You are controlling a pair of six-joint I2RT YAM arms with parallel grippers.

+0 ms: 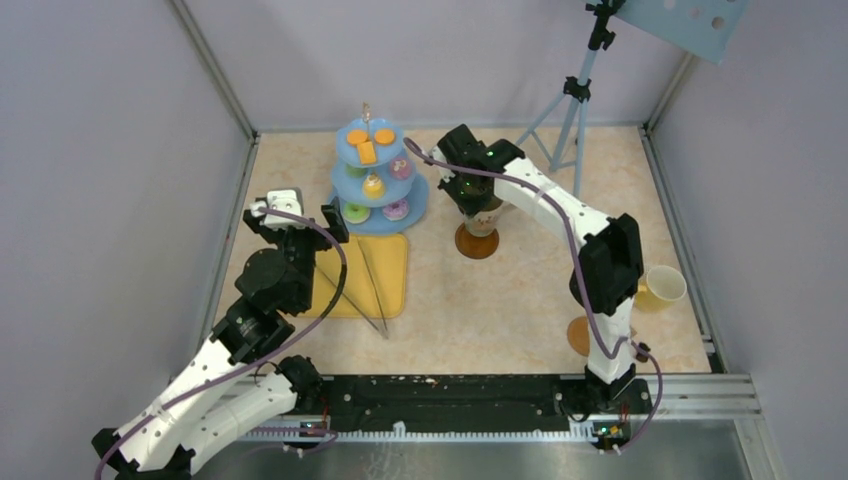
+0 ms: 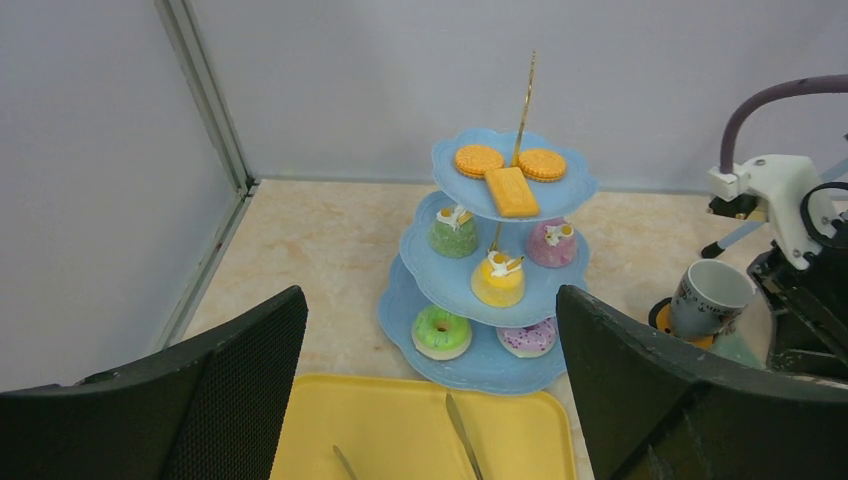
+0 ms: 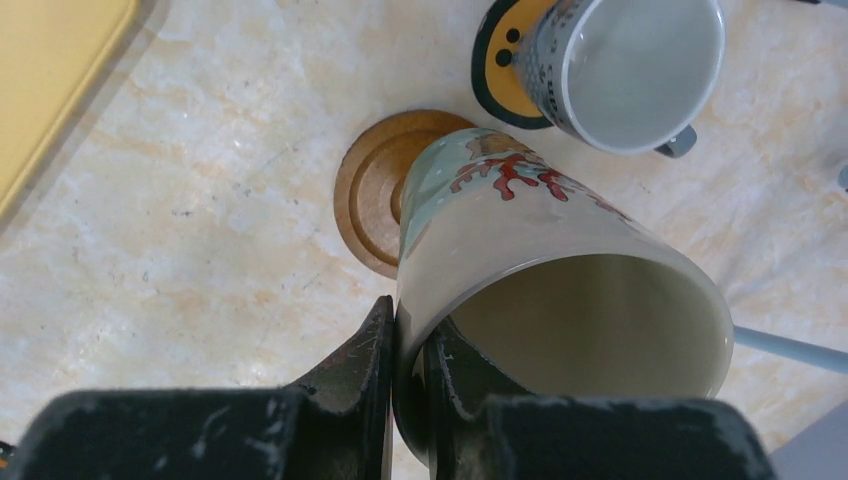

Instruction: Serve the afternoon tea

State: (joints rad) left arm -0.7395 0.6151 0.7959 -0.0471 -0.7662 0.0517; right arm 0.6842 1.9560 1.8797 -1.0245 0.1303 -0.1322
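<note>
- Cream mug [image 3: 520,230] hangs tilted over a brown coaster [image 3: 370,190] just past the table's centre, toward 12 o'clock. You cannot tell whether its base touches.
- Your right gripper [image 3: 408,345] pinches its rim, one finger inside and one outside.
- Your left gripper [image 2: 430,295] is spread wide and empty at 9 o'clock, facing the stand [image 2: 398,305].
- Done, by the look of it: pastries [image 2: 497,278] sit on all three tiers at 11 o'clock and the tray [image 2: 400,420] holds only tongs [image 2: 462,435]. The grey mug [image 3: 625,70] rests on an orange coaster [image 3: 500,60], at 1 o'clock of the brown one in the right wrist view.
- Left for you: seat it and let go. The yellow mug [image 1: 662,287] at 3 o'clock stands off the spare coaster [image 1: 577,335] at 5 o'clock.
</note>
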